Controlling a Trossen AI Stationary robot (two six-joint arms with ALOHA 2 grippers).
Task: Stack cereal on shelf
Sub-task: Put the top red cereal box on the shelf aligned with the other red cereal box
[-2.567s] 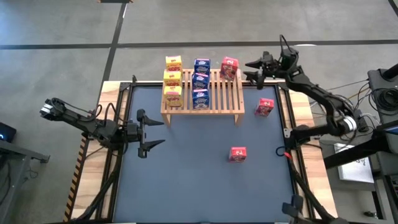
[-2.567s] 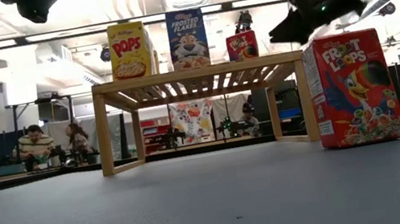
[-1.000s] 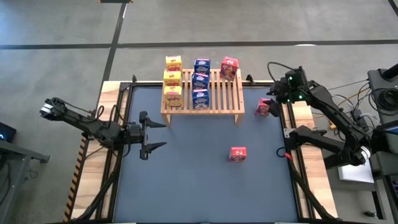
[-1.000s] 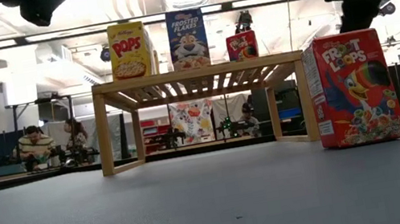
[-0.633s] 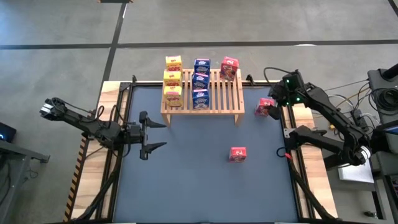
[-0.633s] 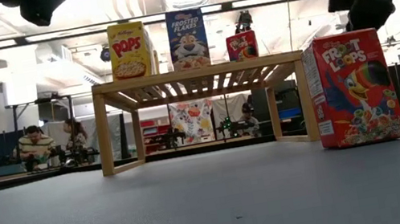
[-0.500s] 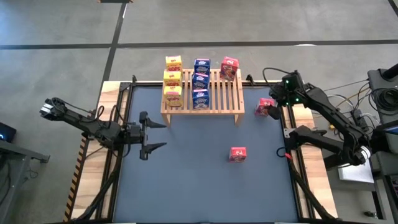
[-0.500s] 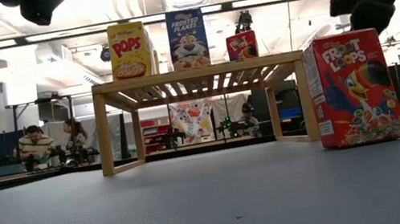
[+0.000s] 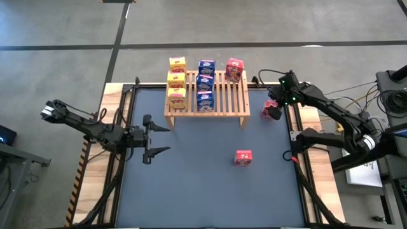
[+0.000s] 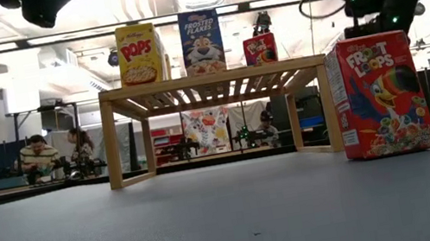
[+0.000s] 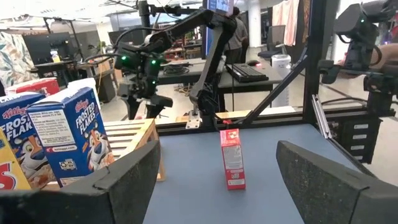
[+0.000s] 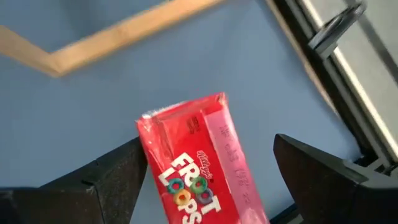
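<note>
Cereal boxes number nine on my feed: three yellow (image 9: pixel 177 81), three blue (image 9: pixel 205 84) and one red (image 9: pixel 234 69) stand in rows on the shelf (image 9: pixel 233 102), a light wooden rack with a slatted top and short legs at the far side of the dark blue tabletop (image 9: pixel 191 178). Two more red boxes are off it: one (image 9: pixel 243 157) upright alone in the open middle, the other (image 9: pixel 272 109) standing just beside the rack's right end. From above I see my right gripper (image 9: pixel 275 107) right at that upright box; only its wrist camera shows the red carton's top between the two spread fingers (image 12: pixel 106 177), apart from both, so I hold nothing. The level camera hides the other upright box behind the big-looking standing one (image 10: pixel 380 95), but shows the rack's open underside and people seated in the room behind. My left gripper (image 9: pixel 159 134) waits at the tabletop's left side, fingers wide apart and empty.
</note>
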